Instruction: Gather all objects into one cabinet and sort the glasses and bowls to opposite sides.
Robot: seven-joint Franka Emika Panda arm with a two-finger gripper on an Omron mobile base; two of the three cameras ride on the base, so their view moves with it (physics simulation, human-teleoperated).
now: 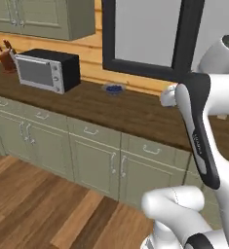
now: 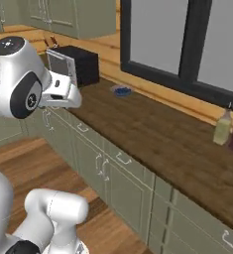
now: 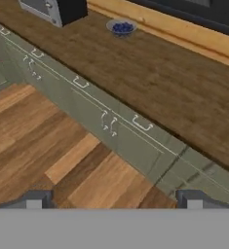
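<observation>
We are holding our gripper (image 3: 114, 199) above the wooden floor (image 3: 47, 146) in front of the low cabinets (image 3: 111, 131), its jaws standing wide apart with nothing between them. We are seeing the small blue vessel (image 3: 121, 27) sitting on the brown counter (image 3: 150, 78), close to the far wall under the dark window frame (image 1: 150, 68) and just right of the black microwave (image 1: 47, 70). A knife block (image 1: 8, 57) is standing left of the microwave. Two bottles (image 2: 223, 128) are standing far to the right on the counter.
</observation>
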